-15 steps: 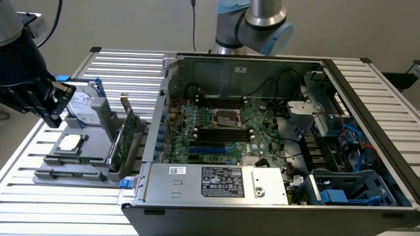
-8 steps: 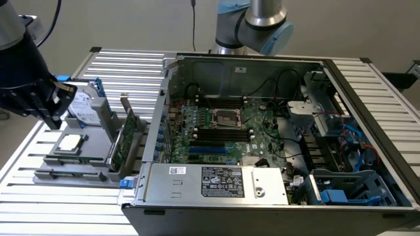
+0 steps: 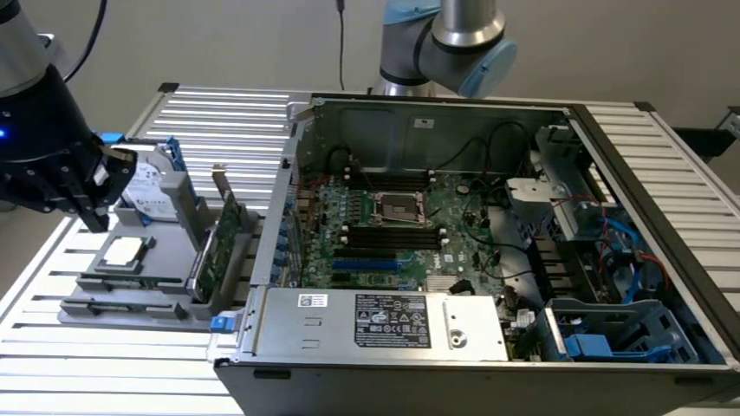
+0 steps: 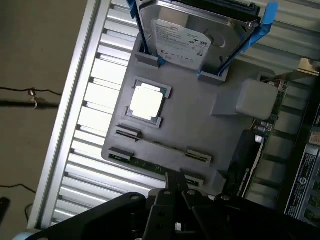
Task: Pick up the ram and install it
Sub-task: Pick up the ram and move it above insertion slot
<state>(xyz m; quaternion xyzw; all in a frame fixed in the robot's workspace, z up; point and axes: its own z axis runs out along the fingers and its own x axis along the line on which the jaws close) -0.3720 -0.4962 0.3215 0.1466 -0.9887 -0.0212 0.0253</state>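
The ram (image 4: 145, 164) is a thin dark-green stick standing on edge in clips near the front edge of a grey holder tray (image 4: 200, 125); in the exterior view the ram (image 3: 130, 283) lies low on the tray (image 3: 162, 234) at that view's left. A second thin stick (image 4: 160, 145) rests in clips just behind it. My black gripper (image 3: 90, 208) hangs above the tray's outer edge with nothing in it, and in the wrist view the gripper (image 4: 175, 185) sits well above the green stick. The open computer case (image 3: 486, 113) shows black memory slots (image 3: 393, 232) on its motherboard.
On the tray also stand a silver processor chip (image 4: 146, 101), a hard drive (image 4: 182, 37) in a blue-edged cradle and a green expansion card (image 3: 214, 251) with a bracket. The case's power supply (image 3: 382, 321) and cables (image 3: 636, 251) crowd its near and right sides. The slatted metal table (image 3: 69, 373) runs underneath.
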